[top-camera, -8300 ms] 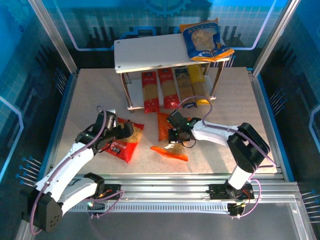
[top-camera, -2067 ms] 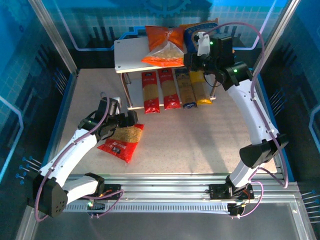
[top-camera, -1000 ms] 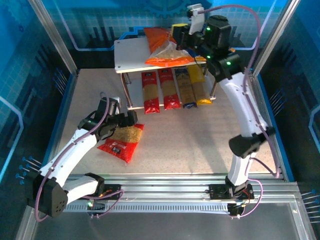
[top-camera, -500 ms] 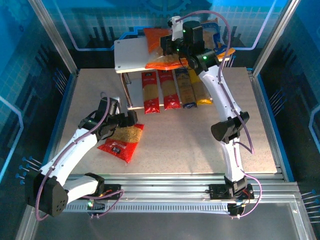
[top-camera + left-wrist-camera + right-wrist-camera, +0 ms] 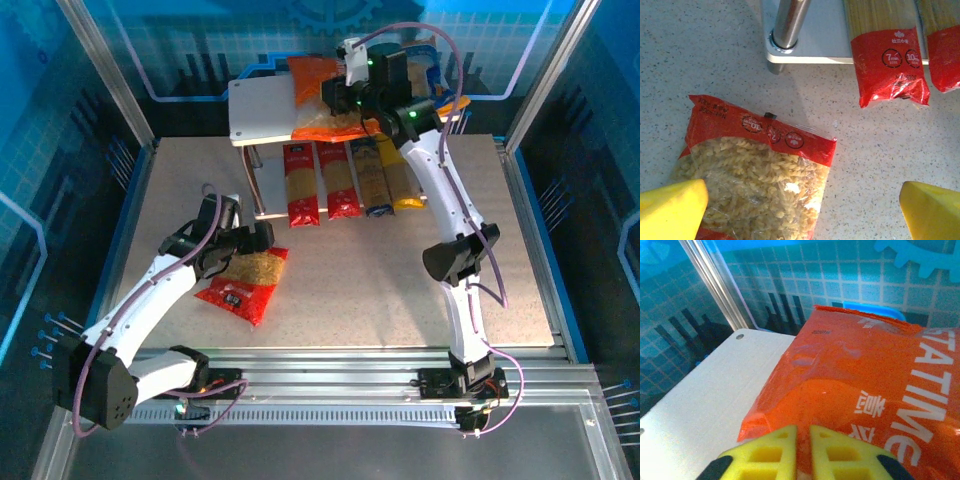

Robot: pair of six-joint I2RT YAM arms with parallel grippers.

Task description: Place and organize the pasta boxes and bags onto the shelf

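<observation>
Risked dragging the orange bag (image 5: 325, 100) off the top of the shelf (image 5: 262, 105) when retreating, with the right gripper (image 5: 803, 430) nearly pressed together over its middle (grip impossible to tell) and the left gripper (image 5: 801, 192) spread wide over the red bag (image 5: 755, 185) on the table (image 5: 400, 280).

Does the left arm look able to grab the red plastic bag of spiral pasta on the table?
Likely yes. The left gripper hangs open above the red plastic bag, with bare table around it and nothing on top.
</observation>
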